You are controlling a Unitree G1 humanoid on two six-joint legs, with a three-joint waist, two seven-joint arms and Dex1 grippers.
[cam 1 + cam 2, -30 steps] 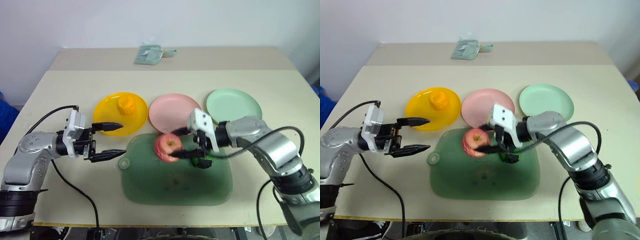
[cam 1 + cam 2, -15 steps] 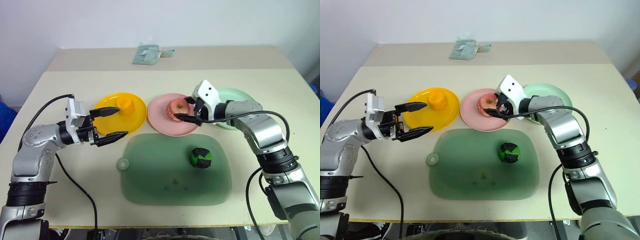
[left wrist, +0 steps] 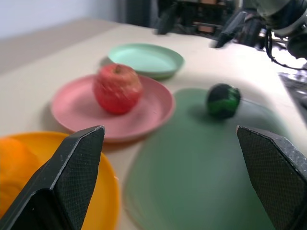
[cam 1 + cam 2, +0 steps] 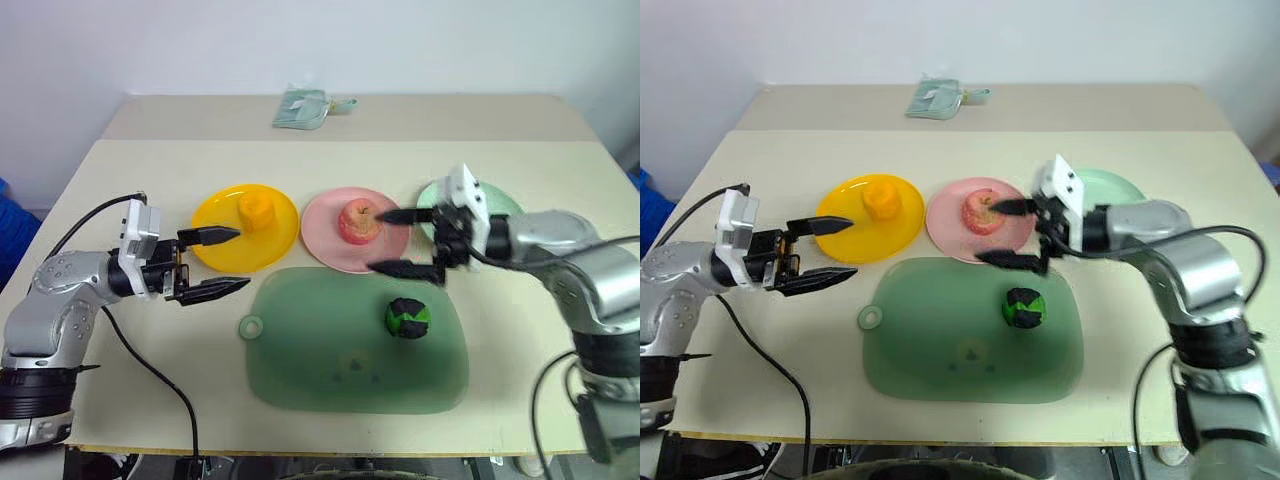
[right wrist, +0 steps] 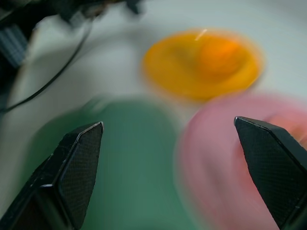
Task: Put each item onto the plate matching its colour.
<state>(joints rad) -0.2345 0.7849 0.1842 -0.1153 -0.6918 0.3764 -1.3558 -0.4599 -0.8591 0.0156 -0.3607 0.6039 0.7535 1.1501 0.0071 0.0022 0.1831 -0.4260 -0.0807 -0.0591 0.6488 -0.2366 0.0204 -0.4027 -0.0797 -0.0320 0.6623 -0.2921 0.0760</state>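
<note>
My right tool (image 4: 402, 241) gapes wide and empty. The green ball (image 4: 407, 316) on the mat (image 4: 330, 360), at its two o'clock, may roll if nudged.

The three plates, yellow (image 4: 245, 228), pink (image 4: 356, 232) and mint green (image 4: 470, 205), look like smooth plastic with a soft sheen. Just in front of the pink plate lies a translucent dark green mat (image 4: 355, 340), smooth and faintly glossy. The worktop (image 4: 150, 400) is matt beige. The left gripper's (image 3: 172, 177) fingers (image 3: 72, 172) are black with a fine knurled texture.
</note>
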